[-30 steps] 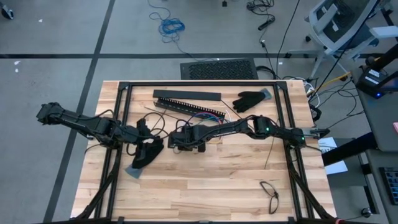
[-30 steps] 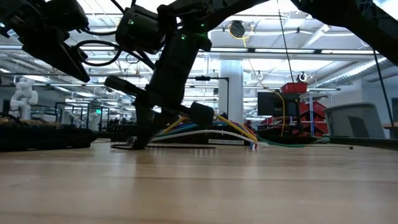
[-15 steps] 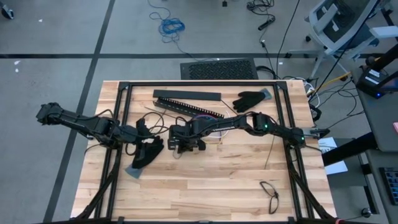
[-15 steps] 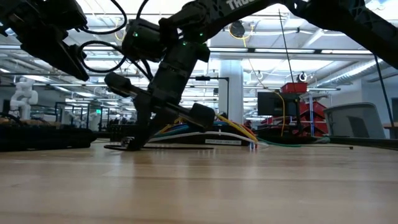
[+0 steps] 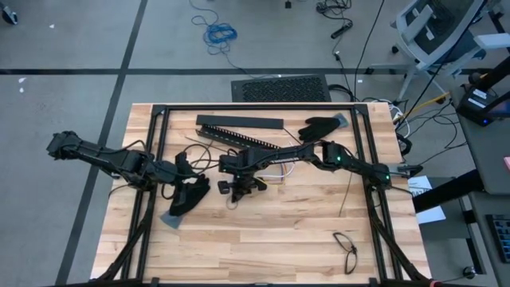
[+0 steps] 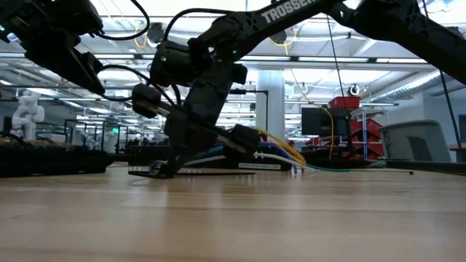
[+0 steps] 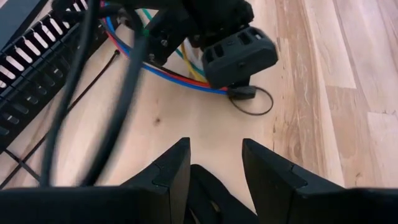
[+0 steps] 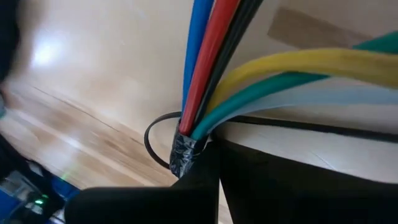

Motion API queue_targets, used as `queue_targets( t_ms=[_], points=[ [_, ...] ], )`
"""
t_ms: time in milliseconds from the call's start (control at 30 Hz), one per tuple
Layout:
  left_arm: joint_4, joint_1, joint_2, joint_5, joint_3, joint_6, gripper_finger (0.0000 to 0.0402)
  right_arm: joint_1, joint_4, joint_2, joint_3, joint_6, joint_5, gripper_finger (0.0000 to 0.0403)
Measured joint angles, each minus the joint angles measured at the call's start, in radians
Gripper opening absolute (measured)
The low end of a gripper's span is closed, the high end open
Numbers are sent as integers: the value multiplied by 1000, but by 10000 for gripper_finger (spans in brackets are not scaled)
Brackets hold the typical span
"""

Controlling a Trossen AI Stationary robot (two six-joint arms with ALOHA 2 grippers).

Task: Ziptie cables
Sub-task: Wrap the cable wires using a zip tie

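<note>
The right gripper point(image 5: 237, 185) is pinching the smooth, round cables point(image 8: 249, 68) tight by their taped end. The left gripper point(image 7: 214, 155) is hovering half open, holding nothing.

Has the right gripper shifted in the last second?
Yes. In the high view the right gripper has slid toward the near table edge, away from the slotted bar, pulling the cables along.

long black slotted bar point(image 5: 239, 122) sits up at 12 o'clock on the wooden table point(image 5: 263, 239), a black glove point(image 5: 319, 127) off around 1. small black wire loop point(image 5: 346, 249) down at 5, and a dark floor mat point(image 5: 279, 88) beyond the far edge.
</note>
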Motion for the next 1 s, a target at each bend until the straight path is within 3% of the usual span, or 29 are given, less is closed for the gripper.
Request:
queue_targets(
  t_ms=[300,767,1000],
  points=[
    [-5,0,0,0,0,-8,142,22,-102,-2,0,-29,52,0],
    [-9,0,0,51,0,-6,142,-6,-251,-17,-5,-217,-135,0],
    [-19,0,0,53,0,-6,142,-3,-381,-31,-5,-272,-84,0]
  ],
)
